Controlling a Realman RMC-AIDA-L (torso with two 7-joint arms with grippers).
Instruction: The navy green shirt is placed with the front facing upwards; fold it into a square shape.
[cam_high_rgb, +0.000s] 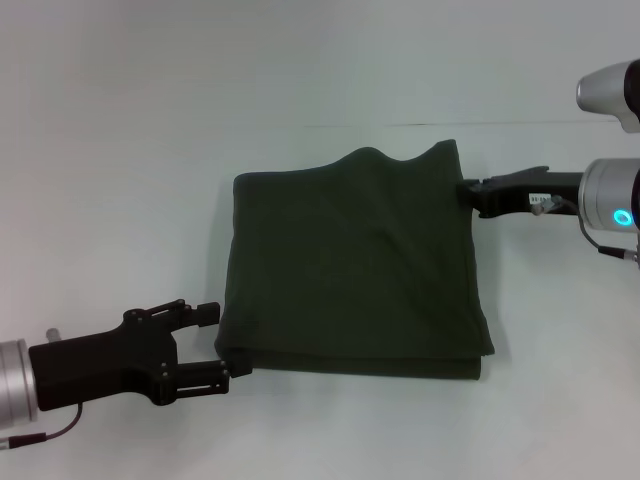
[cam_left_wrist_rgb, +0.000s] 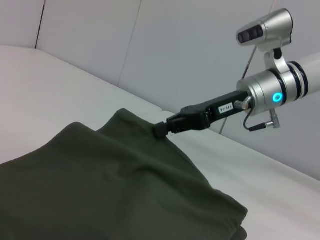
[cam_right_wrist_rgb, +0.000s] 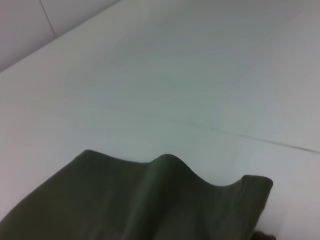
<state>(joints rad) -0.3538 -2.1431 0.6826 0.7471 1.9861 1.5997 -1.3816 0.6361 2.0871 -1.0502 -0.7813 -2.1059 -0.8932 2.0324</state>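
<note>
Left gripper (cam_high_rgb: 222, 342) is sitting jaws apart at the near-left corner of the folded navy green shirt (cam_high_rgb: 350, 270) on the worktop (cam_high_rgb: 150, 150), right gripper (cam_high_rgb: 470, 195) is pinching the raised far-right corner; releasing unevenly is risking the rippled far edge skewing the square.

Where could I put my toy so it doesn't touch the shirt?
Bare table lies beyond the folded navy green shirt and on its left. Crowded spots: the left gripper at the near-left corner, and the right gripper at the far-right corner.
</note>
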